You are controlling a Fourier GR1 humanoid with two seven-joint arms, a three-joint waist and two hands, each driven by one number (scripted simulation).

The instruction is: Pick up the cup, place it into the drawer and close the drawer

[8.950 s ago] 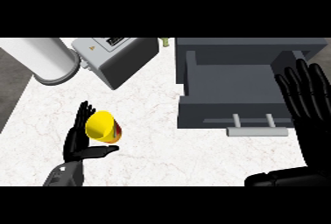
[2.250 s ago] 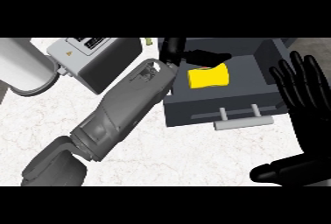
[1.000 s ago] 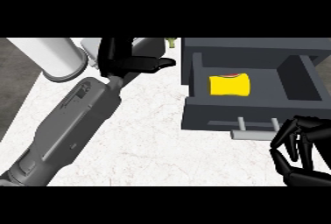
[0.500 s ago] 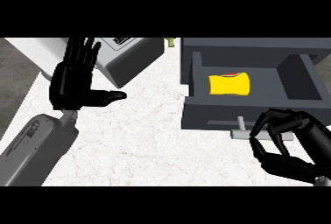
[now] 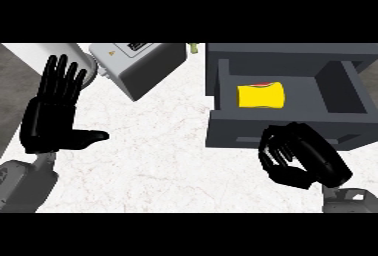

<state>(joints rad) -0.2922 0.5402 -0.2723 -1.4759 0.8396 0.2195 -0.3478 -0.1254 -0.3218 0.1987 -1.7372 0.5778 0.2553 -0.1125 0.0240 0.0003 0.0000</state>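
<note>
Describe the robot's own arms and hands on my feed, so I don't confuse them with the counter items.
Both are glossy black: the left hand and the right hand each have a broad palm, a thumb and slim, segmented fingers. Each sits on a smooth, rounded grey forearm, the left forearm and the right forearm. No cables, markings or sleeves show.

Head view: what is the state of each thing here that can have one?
Drawer: open.
Yellow cup: inside the drawer, apparently lying on its side.
Left hand: open, fingers straight, holding nothing.
Right hand: fingers curled, at the drawer's front; what it grips cannot be seen.
</note>
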